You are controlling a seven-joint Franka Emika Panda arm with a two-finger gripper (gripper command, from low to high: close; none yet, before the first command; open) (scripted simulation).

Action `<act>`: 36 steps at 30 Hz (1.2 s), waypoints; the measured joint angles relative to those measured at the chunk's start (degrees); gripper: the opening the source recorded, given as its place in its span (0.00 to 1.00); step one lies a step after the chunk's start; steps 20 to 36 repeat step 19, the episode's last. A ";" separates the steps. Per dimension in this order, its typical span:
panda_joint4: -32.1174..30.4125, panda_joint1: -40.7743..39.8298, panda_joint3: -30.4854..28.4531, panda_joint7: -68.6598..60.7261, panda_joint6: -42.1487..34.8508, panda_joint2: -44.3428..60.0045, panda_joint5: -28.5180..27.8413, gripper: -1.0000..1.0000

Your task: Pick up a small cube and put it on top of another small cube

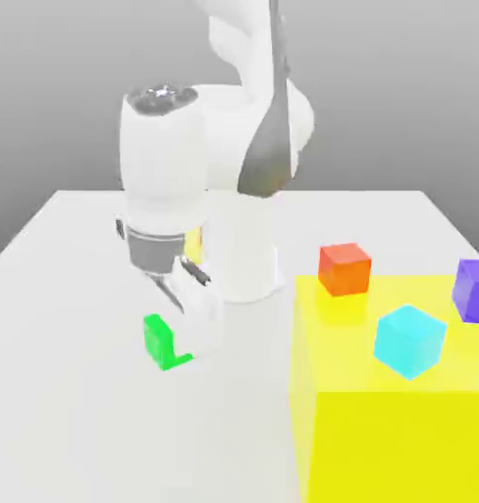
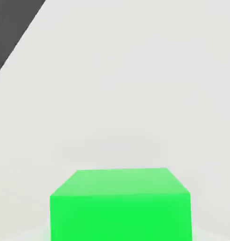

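Green cube gripped, ready to carry across to a stacking target.

I start with the big yellow block filling the exterior view's lower right; on its top sit the cyan cube, the orange-red cube and a purple cube at the far right edge. My hand is down over the white table on the exterior view's left, closed on the small green cube, which shows partly covered by the fingers; in the hand view the cube sits squarely in front of the camera. To do this well, I judge I should lift straight and high enough to clear the block's edge before going sideways, keep the cube level, centre it over my chosen cube, and lower gently before letting go.
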 joint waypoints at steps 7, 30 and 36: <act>4.17 11.29 3.83 -9.75 -17.18 -13.36 5.57 0.00; 0.29 18.81 7.11 -15.95 -17.03 -17.39 10.14 1.00; 0.29 18.81 7.11 -15.95 -17.03 -17.39 10.14 1.00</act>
